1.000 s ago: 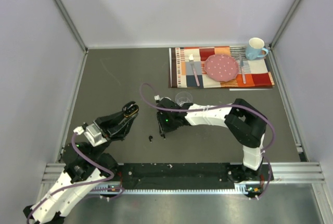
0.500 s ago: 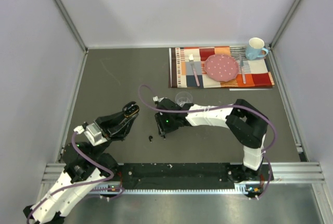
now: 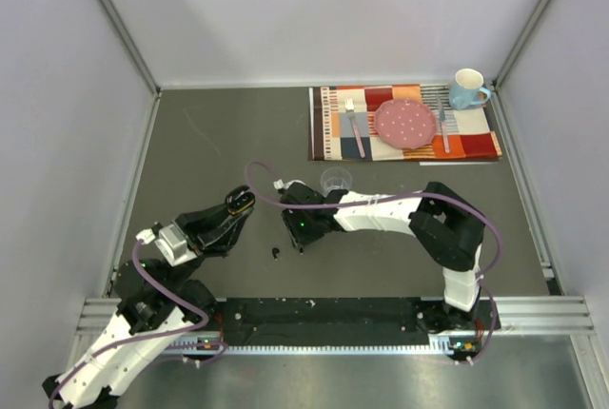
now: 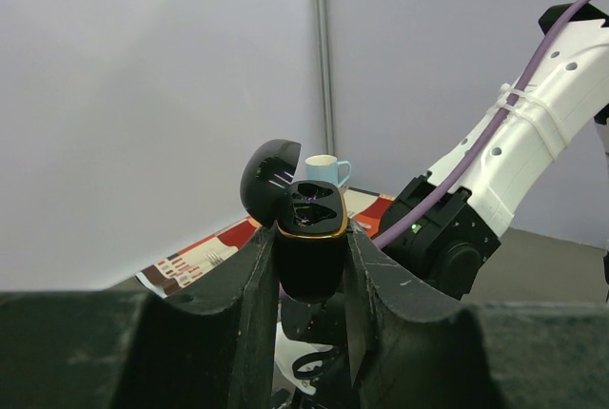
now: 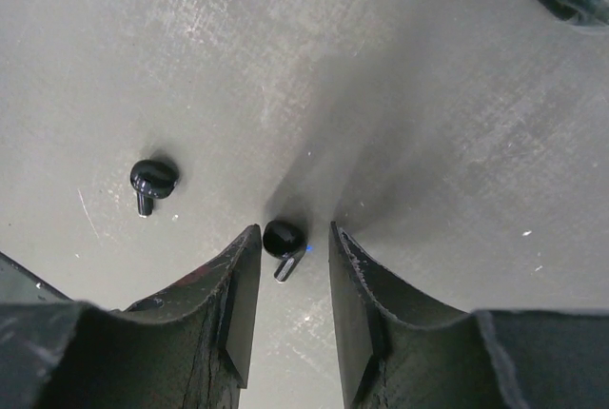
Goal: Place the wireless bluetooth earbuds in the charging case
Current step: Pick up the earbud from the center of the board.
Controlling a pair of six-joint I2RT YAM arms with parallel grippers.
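My left tool is clamped shut on the charging case, one finger against each side of its black body. I hold the case upright above the table with its lid swung open to the left, and both moulded wells face up inside the gold rim. No bud is sitting in either well, as far as I can see.

My right tool points at a slant down at the table with its jaws partly apart. One earbud lies on the table between my two fingers, with a sliver of bare surface on each side, so I am not gripping it. It is a glossy black bean whose short stem points toward the wrist. A second earbud lies on the table off to the left, outside the jaws and apart from the first.

From above, a clear cup stands just beyond my right tool, and a blue mug stands at the far right corner of the placemat.
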